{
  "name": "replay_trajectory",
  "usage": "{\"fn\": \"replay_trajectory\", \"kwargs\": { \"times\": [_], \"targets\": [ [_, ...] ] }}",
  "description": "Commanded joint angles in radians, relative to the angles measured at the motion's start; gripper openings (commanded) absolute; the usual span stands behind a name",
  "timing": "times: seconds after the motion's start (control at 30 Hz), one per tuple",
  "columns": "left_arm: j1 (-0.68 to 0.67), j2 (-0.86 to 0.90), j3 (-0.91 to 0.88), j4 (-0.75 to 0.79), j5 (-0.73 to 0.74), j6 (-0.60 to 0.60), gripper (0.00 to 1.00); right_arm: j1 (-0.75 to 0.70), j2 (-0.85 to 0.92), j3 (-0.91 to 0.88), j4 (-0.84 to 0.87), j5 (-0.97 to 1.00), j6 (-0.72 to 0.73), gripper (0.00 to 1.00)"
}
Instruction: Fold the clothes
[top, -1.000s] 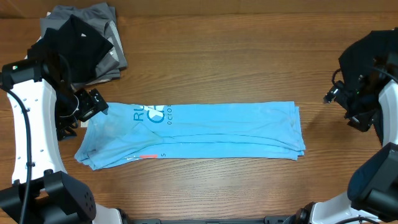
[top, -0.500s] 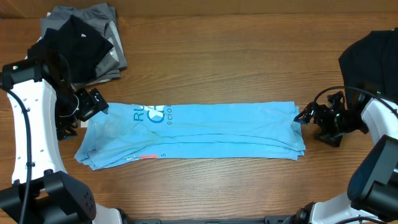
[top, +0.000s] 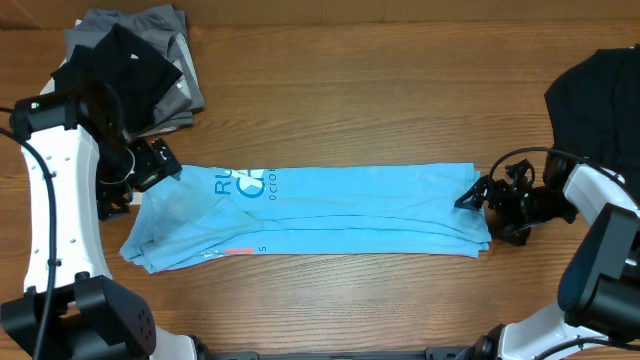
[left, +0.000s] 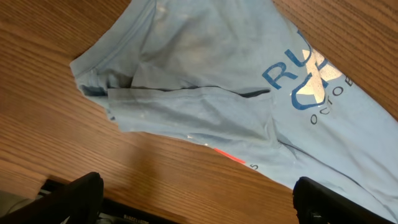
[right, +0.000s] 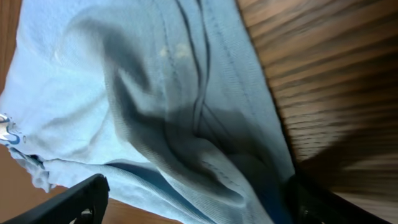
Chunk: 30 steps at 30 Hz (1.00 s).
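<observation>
The right gripper (top: 472, 196) stands wide open at the right end of the sky-blue T-shirt (top: 350, 212), which lies folded into a long band across the middle of the wooden counter (top: 350, 90). The left gripper (top: 158, 166), also wide open and empty, hangs over the shirt's left end. Black and grey garments (top: 130, 70) are heaped at the far left.

R tool (top: 468, 197) moved in to blue shirt (top: 330, 210) R edge.

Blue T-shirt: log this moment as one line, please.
blue T-shirt: folded into long strip, flat on table | left gripper: open, by its printed end | right gripper: open, at its plain end | grasp: none yet
</observation>
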Motion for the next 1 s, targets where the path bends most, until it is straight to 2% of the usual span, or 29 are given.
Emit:
{"fn": "replay_trajectory", "kwargs": {
  "times": [0.0,0.17,0.23,0.37,0.43,0.47,0.63,0.83,0.97],
  "targets": [
    [-0.014,-0.015,-0.007,0.008,0.009,0.019,1.0,0.032,0.006,-0.024,0.01,-0.003,-0.008,0.91],
    [-0.016,-0.015,-0.007,0.008,0.008,0.02,1.0,0.074,0.006,-0.035,0.04,0.0,-0.007,0.62],
    [-0.016,-0.015,-0.007,0.008,0.008,0.021,1.0,0.082,0.006,-0.035,0.05,0.0,-0.006,0.46],
    [-0.016,-0.015,-0.007,0.009,0.008,0.023,1.0,0.083,0.006,-0.033,0.08,0.045,0.046,0.25],
    [-0.016,-0.015,-0.007,0.01,0.008,0.023,1.0,0.08,0.006,-0.027,0.091,0.075,0.079,0.06],
    [-0.016,-0.015,-0.007,0.01,0.008,0.023,1.0,0.079,0.006,-0.018,0.092,0.087,0.097,0.04],
    [-0.016,-0.015,-0.007,0.013,0.007,0.023,1.0,0.071,0.006,0.067,0.036,0.137,0.126,0.04],
    [-0.016,-0.015,-0.007,0.016,0.007,0.023,1.0,0.079,0.0,0.208,-0.11,0.36,0.228,0.04],
    [-0.016,-0.015,-0.007,0.03,0.008,0.023,1.0,0.132,-0.037,0.23,-0.145,0.449,0.282,0.04]
  ]
}}
